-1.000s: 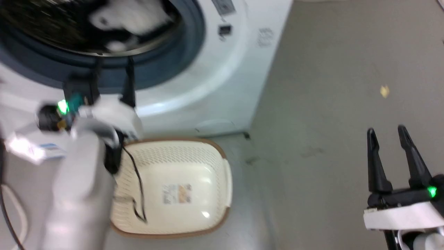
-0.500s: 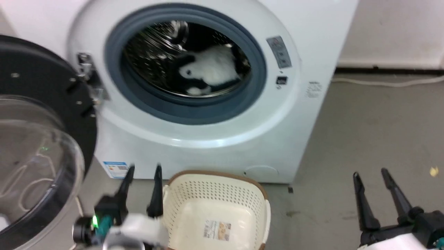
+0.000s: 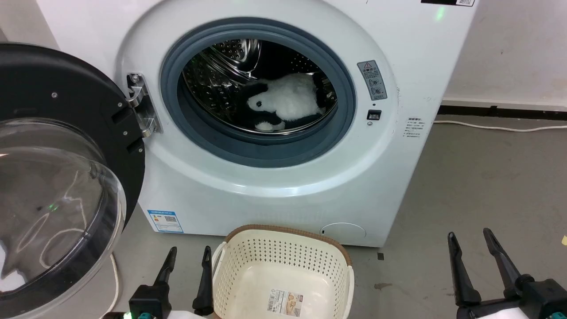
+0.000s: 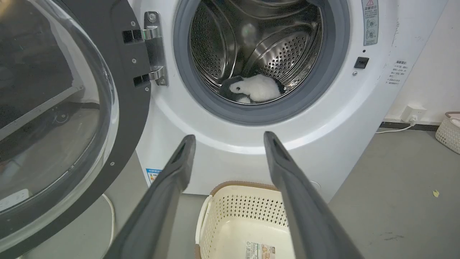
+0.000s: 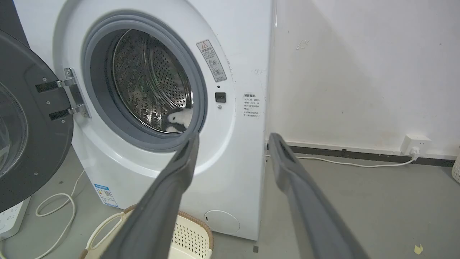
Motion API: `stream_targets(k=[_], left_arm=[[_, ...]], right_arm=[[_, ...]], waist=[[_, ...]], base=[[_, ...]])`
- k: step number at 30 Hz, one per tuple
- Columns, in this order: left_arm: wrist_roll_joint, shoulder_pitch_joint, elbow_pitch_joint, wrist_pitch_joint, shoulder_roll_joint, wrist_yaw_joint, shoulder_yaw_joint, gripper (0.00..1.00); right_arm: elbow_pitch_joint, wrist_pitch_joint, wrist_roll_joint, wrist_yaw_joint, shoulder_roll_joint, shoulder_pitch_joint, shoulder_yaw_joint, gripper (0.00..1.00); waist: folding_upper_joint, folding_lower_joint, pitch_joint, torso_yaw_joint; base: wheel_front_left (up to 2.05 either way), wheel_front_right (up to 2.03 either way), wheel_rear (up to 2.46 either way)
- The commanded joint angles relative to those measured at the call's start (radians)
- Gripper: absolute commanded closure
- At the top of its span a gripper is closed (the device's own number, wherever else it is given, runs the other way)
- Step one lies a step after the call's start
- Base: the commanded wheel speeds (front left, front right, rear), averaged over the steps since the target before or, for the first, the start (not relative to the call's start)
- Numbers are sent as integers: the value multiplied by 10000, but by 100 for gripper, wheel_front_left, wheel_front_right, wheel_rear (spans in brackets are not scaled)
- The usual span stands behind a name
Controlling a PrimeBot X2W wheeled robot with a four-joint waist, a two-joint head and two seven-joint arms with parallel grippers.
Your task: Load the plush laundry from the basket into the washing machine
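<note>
The plush laundry [image 3: 287, 105], a white panda toy with black limbs, lies on the bottom of the steel drum of the washing machine [image 3: 283, 186], also seen in the left wrist view [image 4: 256, 92] and partly in the right wrist view [image 5: 178, 120]. The washer's bubble door [image 3: 53, 177] stands swung open at the left. The cream basket [image 3: 283, 274] sits on the floor before the washer with nothing in it but its label sticker. My left gripper [image 3: 189, 252] is open, low beside the basket's left rim. My right gripper [image 3: 469, 237] is open over the floor at the lower right.
A white cable [image 5: 54, 205] loops on the floor under the open door. Another cord [image 3: 500, 127] runs along the wall base to a socket [image 5: 415, 144] right of the washer. Another pale basket [image 4: 449, 131] stands far right. Grey floor [image 3: 487, 190] spreads right of the washer.
The head camera has tilted up, so the whole washer front and open door now show. The left gripper has drawn back from the drum mouth to beside the basket. The toy stays in the drum.
</note>
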Motion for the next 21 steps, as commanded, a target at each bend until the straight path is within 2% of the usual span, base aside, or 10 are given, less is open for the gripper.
stream_targets(k=[1,7,8,21], left_arm=[[88,140,-98,-54,-37,-43,-1,0],[147,132,-311,-55,-69,-154,-36,0],[98,33,-302,5,-82,-125,-57,100],[216,3,-404,191,-89,-113,18,100]], right_arm=[[52,-42,-2,-9,35,142,-5,0],[108,-42,67,-9,37,160,-3,0],[96,5,42,0,4,3,12,100],[83,194,-27,-1,5,-72,57,100]], waist=[[0,-1,8,-8],[0,-1,23,25],[0,0,27,31],[0,0,37,2]], base=[[0,0,0],[0,0,0],[0,0,0],[0,0,0]])
